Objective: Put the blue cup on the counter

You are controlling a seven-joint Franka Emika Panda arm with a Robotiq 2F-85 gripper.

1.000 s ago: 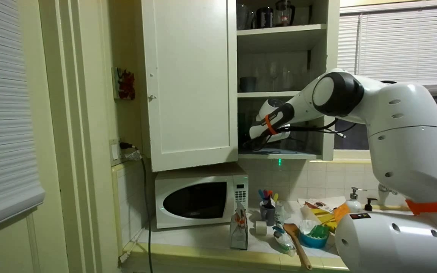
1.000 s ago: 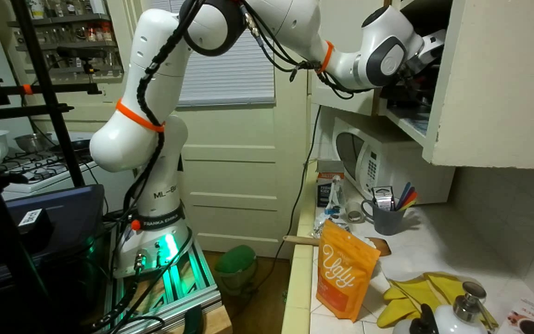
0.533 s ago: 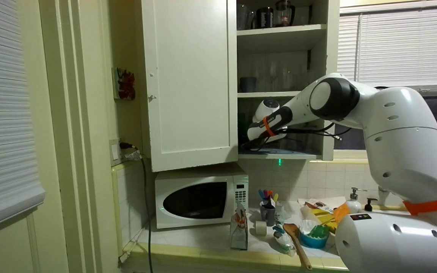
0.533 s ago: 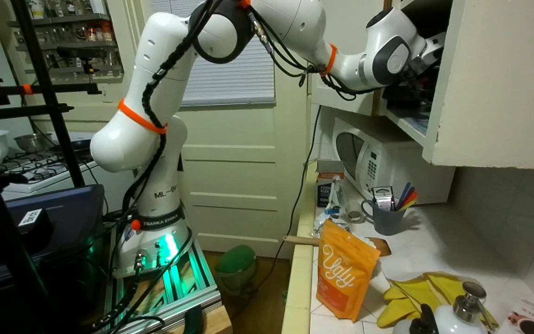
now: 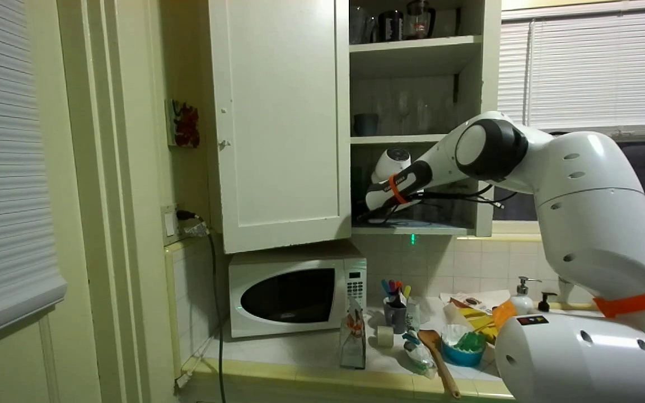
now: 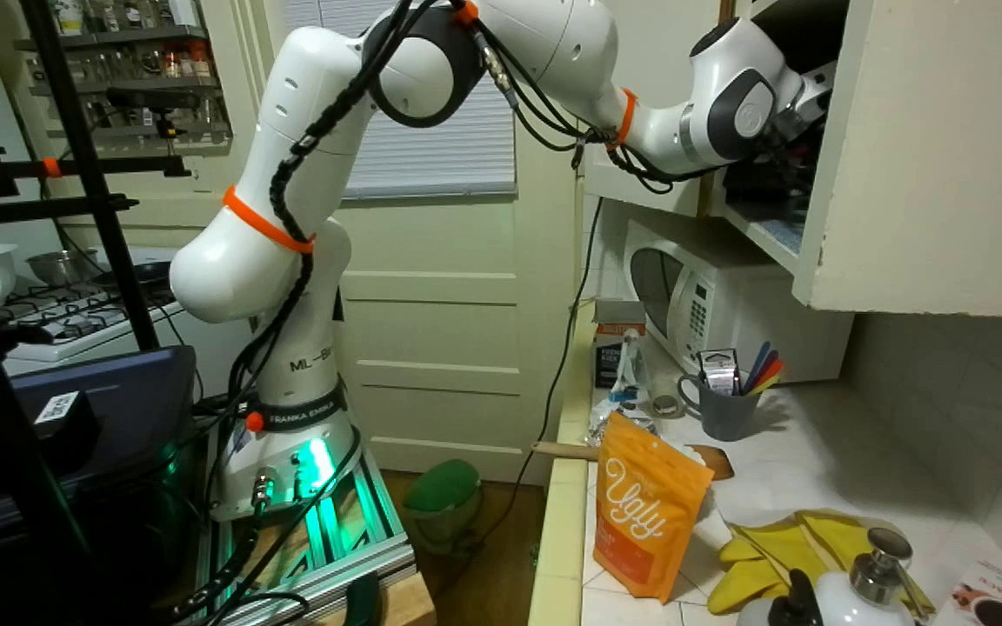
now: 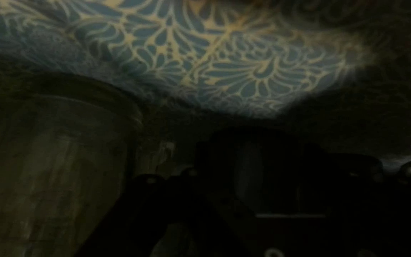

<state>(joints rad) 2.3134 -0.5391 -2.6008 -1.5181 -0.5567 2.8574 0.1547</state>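
Observation:
My gripper point(image 7: 256, 157) reaches into the lowest compartment of the wall cabinet. In the wrist view its black fingers stand on either side of a dark rounded cup, the blue cup point(image 7: 249, 175), and are shut on it. The light is too poor to show its colour or the exact contact. Cup and fingertips are hidden in both exterior views; only the dark gripper body shows at the cabinet opening. The counter point(image 6: 823, 461) is the pale worktop below the cabinet, in front of and beside the microwave.
A large clear glass vessel point(image 7: 55, 167) stands left of the gripper on the patterned shelf liner point(image 7: 227, 67). The cabinet door point(image 5: 283, 123) hangs open. On the counter are a microwave point(image 5: 286, 296), a grey mug point(image 6: 727, 416), an orange bag point(image 6: 649, 513) and yellow gloves point(image 6: 784, 556).
The arm's elbow has sunk a little and the hand has shifted slightly farther left and down in an exterior view, slowing to almost still. The gripper has closed.

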